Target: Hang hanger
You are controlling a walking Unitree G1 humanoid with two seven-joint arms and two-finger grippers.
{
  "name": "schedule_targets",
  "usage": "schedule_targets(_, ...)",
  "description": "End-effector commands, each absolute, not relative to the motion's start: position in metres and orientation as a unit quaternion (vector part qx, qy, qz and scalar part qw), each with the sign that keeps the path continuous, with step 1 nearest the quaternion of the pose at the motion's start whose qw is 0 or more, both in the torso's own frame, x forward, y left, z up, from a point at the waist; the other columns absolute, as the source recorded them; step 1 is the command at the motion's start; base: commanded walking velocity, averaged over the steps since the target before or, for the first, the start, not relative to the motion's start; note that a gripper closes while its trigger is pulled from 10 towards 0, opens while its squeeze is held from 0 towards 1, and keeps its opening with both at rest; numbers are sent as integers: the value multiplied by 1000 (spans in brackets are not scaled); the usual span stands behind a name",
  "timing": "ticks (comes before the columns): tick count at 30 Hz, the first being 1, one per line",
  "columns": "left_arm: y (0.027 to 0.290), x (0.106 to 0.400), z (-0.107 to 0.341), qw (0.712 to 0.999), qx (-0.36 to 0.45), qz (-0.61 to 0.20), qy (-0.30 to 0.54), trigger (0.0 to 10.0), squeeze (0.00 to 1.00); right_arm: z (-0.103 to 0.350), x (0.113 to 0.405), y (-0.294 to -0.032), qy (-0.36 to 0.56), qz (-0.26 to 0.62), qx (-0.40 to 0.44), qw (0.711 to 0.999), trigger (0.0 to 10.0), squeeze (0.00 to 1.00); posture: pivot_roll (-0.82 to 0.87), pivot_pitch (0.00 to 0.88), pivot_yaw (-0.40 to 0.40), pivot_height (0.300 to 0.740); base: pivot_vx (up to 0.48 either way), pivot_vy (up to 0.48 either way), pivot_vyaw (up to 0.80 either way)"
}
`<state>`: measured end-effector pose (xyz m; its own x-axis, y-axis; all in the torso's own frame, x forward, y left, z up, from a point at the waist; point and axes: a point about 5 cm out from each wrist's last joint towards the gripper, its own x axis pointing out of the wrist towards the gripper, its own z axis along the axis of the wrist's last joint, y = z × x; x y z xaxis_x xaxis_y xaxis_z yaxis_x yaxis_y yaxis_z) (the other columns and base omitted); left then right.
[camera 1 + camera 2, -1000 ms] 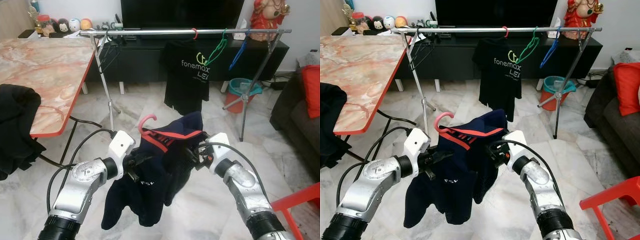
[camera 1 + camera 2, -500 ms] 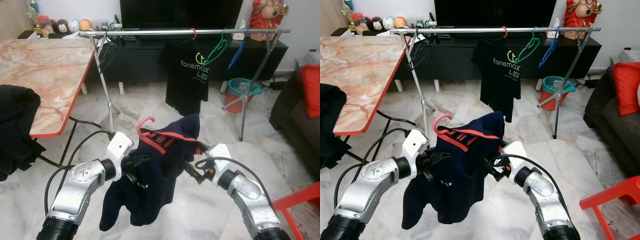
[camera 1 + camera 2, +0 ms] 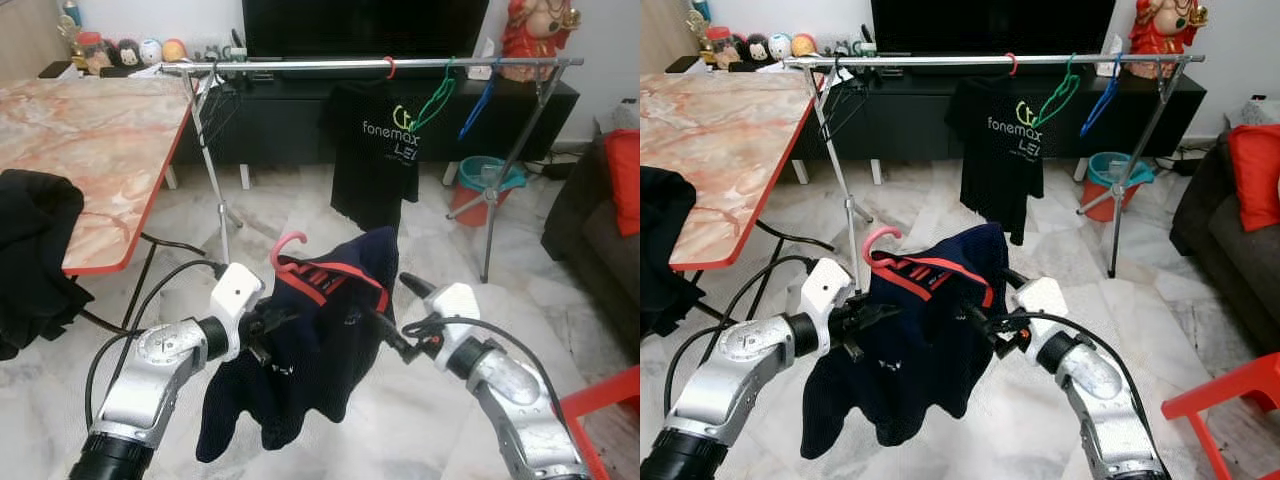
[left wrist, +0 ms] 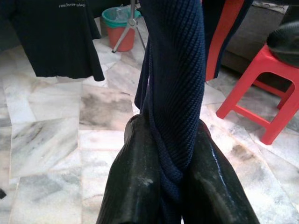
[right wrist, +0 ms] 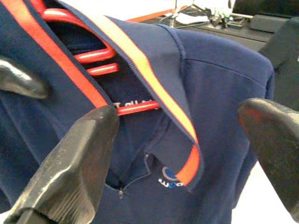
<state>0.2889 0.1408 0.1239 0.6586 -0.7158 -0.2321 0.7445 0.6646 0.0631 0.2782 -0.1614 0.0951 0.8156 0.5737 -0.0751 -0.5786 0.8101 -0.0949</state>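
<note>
Released — right hand (image 3: 398,312) now spread beside navy shirt (image 3: 320,350); left hand (image 3: 268,325) pinches its fabric.

Both silver arms reach forward at chest height. The left gripper (image 4: 163,182) is clamped tight, while the right gripper (image 5: 187,154) has its fingers spread wide.

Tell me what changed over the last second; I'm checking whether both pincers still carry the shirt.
The right pincer let go of the navy shirt and drew back toward the robot's right, fingers now spread. The left pincer stays clamped on the shirt's fabric, carrying it alone on the pink hanger. The clothes rail and black T-shirt are unchanged.
</note>
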Motion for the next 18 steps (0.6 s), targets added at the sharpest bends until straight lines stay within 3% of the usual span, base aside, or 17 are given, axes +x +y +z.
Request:
schedule_targets(1,141,294,137,908,73,-407,71,10000,0,96,282,-159,24,303,-57,951,10000,0,154,7,-8,736,0,0,0)
schedule_targets(18,136,295,146,902,70,-422,60,10000,0,83,310,-158,51,286,-62,955,10000,0,169,0,-39,736,0,0,0)
